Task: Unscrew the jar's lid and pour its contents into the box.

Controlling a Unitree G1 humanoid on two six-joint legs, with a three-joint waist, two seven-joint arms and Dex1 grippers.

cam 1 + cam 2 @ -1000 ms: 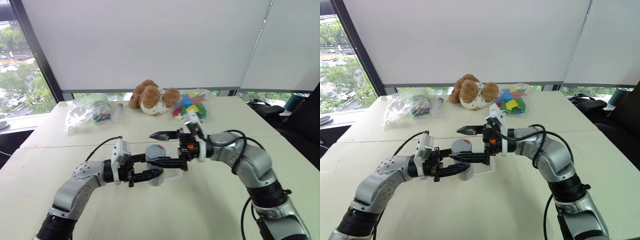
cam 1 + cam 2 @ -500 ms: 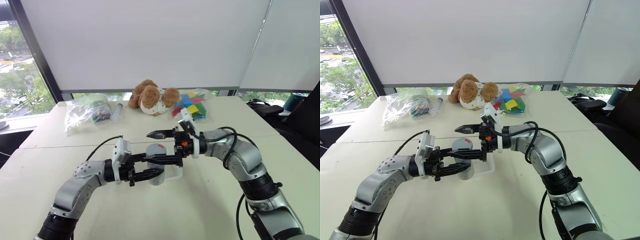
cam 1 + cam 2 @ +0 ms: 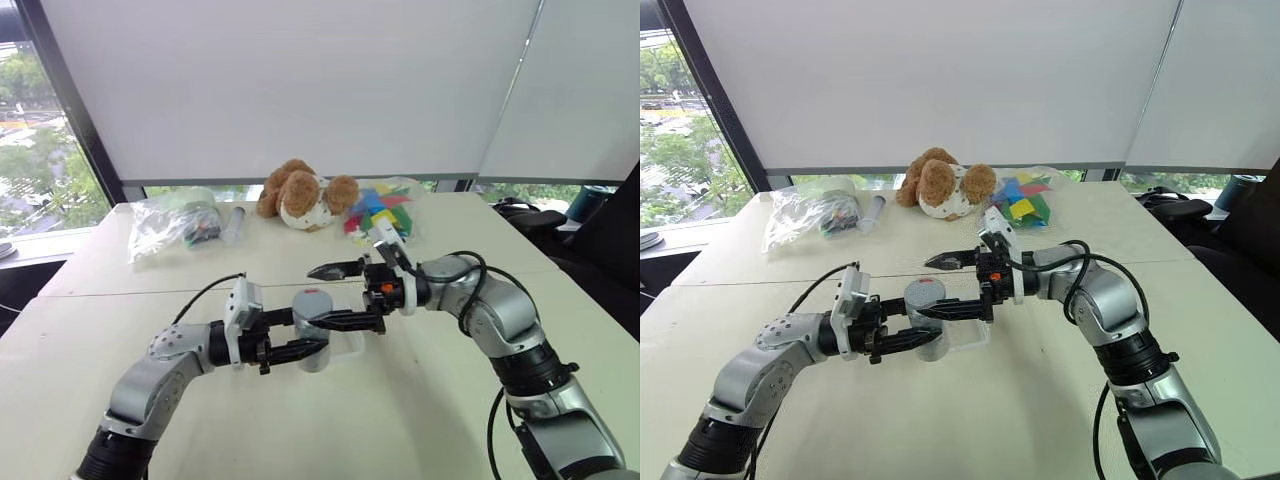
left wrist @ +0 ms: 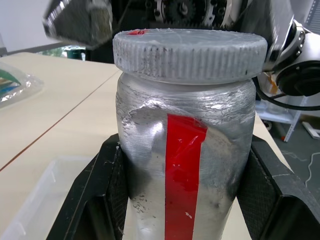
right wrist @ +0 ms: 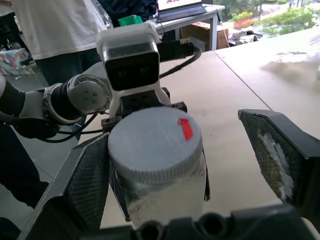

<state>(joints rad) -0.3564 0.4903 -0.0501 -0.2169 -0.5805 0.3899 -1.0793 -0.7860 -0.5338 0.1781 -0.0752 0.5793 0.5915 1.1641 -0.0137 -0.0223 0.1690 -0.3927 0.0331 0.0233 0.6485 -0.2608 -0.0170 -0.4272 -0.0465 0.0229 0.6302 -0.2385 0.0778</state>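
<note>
My left gripper (image 3: pixel 308 336) is shut on the jar (image 4: pixel 185 165), a clear-grey cylinder with a vertical red stripe, held upright just above the table. The grey ribbed lid (image 5: pixel 155 140) sits on top, marked with a small red patch. From the other side my right gripper (image 3: pixel 314 297) stands open around the lid, one finger close beside it and the other well apart. The box (image 3: pixel 352 345), a shallow clear tray, lies on the table under and just behind the jar. The contents cannot be made out through the jar wall.
At the table's far side sit a brown teddy bear (image 3: pixel 305 195), a clear bag of coloured pieces (image 3: pixel 385 210), another clear bag (image 3: pixel 175 222) and a clear tube (image 3: pixel 235 222). A person in a white shirt (image 5: pixel 55 30) stands beyond the table.
My right gripper has shifted slightly to the right, still open about the lid. The left gripper and the jar have stayed put.
</note>
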